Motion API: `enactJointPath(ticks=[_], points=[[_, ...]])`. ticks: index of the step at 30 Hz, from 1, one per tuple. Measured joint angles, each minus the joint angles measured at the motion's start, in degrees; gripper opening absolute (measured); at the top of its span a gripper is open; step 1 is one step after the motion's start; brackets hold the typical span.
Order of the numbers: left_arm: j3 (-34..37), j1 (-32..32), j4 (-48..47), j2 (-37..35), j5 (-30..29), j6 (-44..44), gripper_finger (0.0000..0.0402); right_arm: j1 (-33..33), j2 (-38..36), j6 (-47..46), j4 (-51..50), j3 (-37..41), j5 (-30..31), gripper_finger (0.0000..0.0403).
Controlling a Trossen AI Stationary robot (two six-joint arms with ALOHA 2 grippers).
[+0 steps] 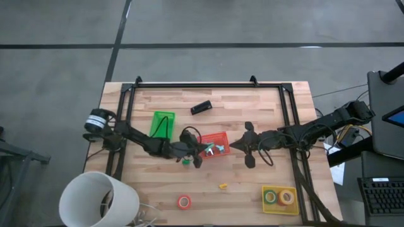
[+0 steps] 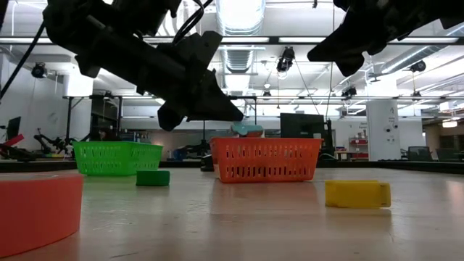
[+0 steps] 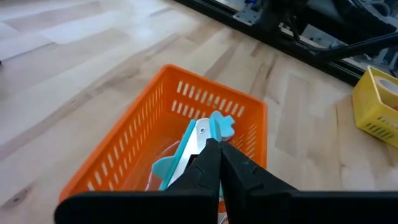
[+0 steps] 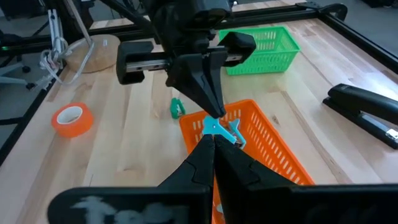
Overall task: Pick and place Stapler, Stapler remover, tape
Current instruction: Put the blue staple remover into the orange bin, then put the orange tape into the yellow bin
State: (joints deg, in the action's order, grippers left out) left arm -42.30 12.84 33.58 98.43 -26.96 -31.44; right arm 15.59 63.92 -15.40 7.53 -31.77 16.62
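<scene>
My left gripper (image 1: 201, 152) hangs over the orange bin (image 1: 218, 137), shut on a teal stapler remover (image 4: 214, 127). In the low view the remover (image 2: 247, 130) sits just above the bin's rim (image 2: 264, 141). My right gripper (image 1: 235, 145) is shut and raised by the bin's right side, touching nothing. The black stapler (image 1: 201, 108) lies flat on the table toward the far edge. A red-orange tape roll (image 1: 184, 202) lies flat near the near edge. A small green block (image 1: 187, 161) rests beside the left gripper. My left gripper pinches the teal stapler remover (image 3: 200, 135) between its two fingertips (image 4: 211, 102), which point mostly sideways, to the right. The remover hangs below the tips, lifted clear over the inside of the orange bin.
A green bin (image 1: 162, 123) stands left of the orange one. A yellow bin (image 1: 265, 208) at the near right holds two tape rolls. A small yellow piece (image 1: 223, 186) lies on the table. A white cylinder (image 1: 98, 200) overhangs the near left corner.
</scene>
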Motion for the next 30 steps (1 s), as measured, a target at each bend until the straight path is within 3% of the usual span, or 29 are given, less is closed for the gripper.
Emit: enactJointPath(ticks=[5, 11, 16, 19, 21, 26, 30], points=[[-0.34, 0.06, -0.02, -0.04, 0.52, 1.96, 0.002, 0.0, 0.0, -0.02, 0.12, 0.0, 0.0, 0.0008], [-1.15, 0.29, -0.14, -0.15, 3.23, 3.73, 0.0088, 0.0, 0.0, -0.02, 0.15, 0.0, 0.0, 0.0008], [-0.67, 0.71, -0.9, -4.34, 16.48, 5.62, 0.0137, 0.0, 0.0, -0.16, 0.07, 0.0, -0.02, 0.0008], [-0.63, 2.37, -6.76, -8.69, 26.66, 7.95, 0.0148, 0.0, 0.0, -0.42, 0.05, 0.11, -0.02, 0.0008], [-0.61, 4.13, -12.24, -11.67, 29.8, 7.8, 0.0148, 0.0, 0.0, -0.44, -0.06, 0.26, -0.04, 0.0008], [-0.61, 10.13, -26.12, -17.43, 29.77, 8.78, 0.0142, 0.0, 0.0, -0.48, -0.01, 0.42, -0.04, 0.0008], [-0.52, 14.23, -32.36, -18.88, 27.72, 4.32, 0.014, 0.0, 0.0, -0.48, 0.28, 0.46, -0.03, 0.0008]])
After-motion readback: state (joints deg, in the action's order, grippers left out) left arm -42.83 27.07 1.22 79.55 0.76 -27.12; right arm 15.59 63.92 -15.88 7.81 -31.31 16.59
